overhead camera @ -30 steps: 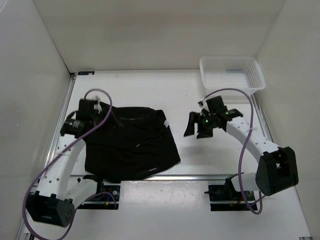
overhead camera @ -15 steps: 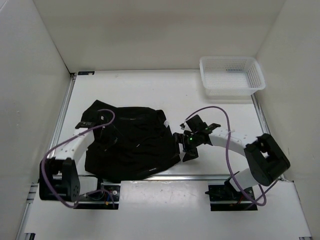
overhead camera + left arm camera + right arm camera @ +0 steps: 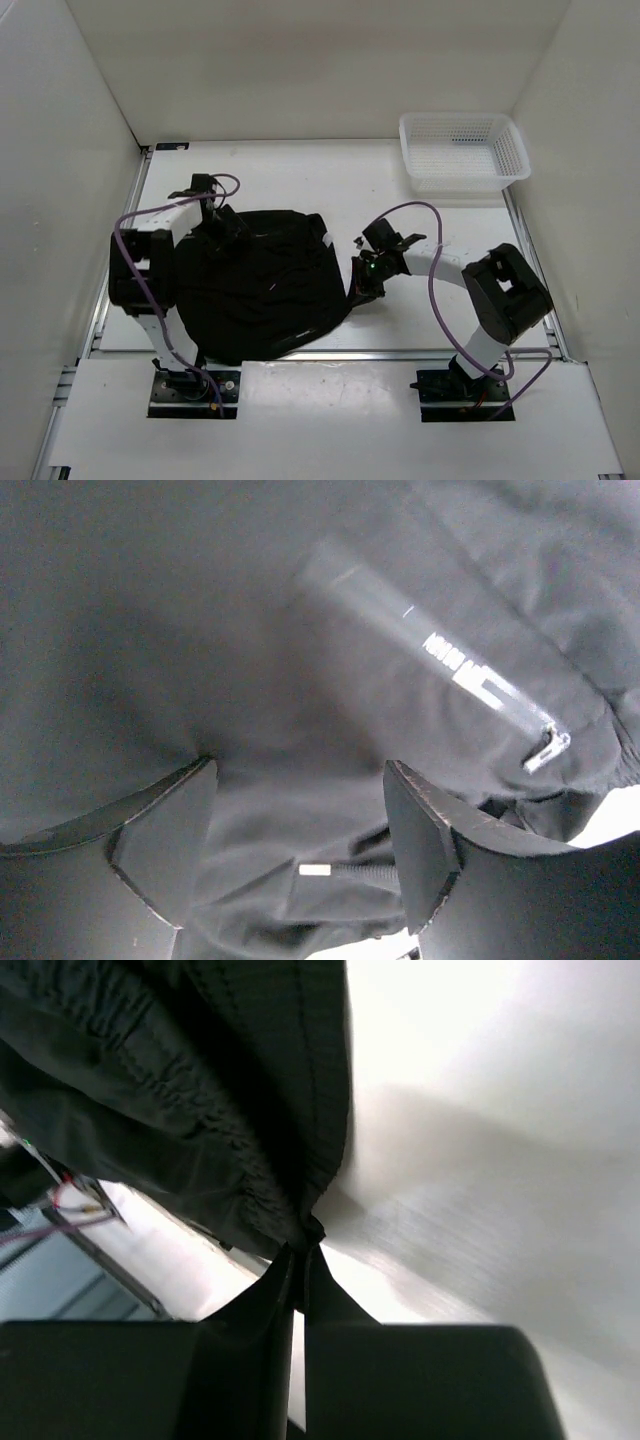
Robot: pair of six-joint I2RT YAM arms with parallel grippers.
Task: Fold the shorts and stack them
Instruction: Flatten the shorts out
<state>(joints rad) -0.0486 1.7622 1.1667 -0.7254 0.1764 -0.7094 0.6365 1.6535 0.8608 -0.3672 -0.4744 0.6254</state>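
While the overhead view shows the shorts (image 3: 260, 295) only as a rumpled black mass on the left half of the counter (image 3: 430, 320), between the two arms, the wrist views settle what each tool is doing. From above, the left tool (image 3: 222, 230) sits over the far left part of the fabric. Its own camera shows its fingers (image 3: 160, 840) spread wide, close over the cloth with nothing gripped, and a reflective strip (image 3: 470, 675) beyond them. The right tool (image 3: 362, 285) meets the garment's right edge, and its wrist view shows the fingertips (image 3: 265, 1305) pinched narrow on a gathered hem. A white mesh basket (image 3: 463, 150) stands well apart at the far right. The heap looks about as broad as deep, so I cannot tell its long axis or facing.
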